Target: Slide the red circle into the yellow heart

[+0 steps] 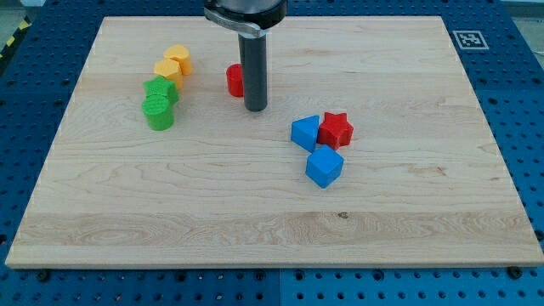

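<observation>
The red circle (234, 80) lies on the wooden board, partly hidden behind my rod. My tip (256, 109) rests on the board just to the right of and slightly below the red circle, close to it. The yellow heart (179, 58) sits to the left of the red circle, near the view's top, touching a yellow-orange block (167, 69) just below it. A gap of bare board separates the red circle from the yellow heart.
Two green blocks (160, 90) (158, 113) stand below the yellow pair. A blue triangle block (305, 132), a red star (337, 128) and a blue block (324, 166) cluster right of centre. The wooden board's edge (272, 265) runs along the view's bottom.
</observation>
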Available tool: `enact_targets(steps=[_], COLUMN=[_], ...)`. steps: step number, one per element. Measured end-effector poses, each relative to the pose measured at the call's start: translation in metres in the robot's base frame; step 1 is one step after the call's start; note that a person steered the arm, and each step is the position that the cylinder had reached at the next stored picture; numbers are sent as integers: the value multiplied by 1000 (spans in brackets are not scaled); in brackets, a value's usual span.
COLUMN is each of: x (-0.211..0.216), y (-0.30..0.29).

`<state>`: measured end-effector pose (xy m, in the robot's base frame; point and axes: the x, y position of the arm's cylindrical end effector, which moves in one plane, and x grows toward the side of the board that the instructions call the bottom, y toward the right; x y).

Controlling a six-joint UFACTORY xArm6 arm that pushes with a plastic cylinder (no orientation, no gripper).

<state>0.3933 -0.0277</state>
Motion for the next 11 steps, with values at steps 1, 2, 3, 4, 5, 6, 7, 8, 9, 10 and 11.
enact_targets(steps=[1,2,3,4,5,6,7,8,9,10,11], x=[-31,-43,-50,-57,-83,-90,-91,-108,-108,-95,-92], y=[-14,-26,-37,3,-23,-46,-53,-61,-64,-49,-19])
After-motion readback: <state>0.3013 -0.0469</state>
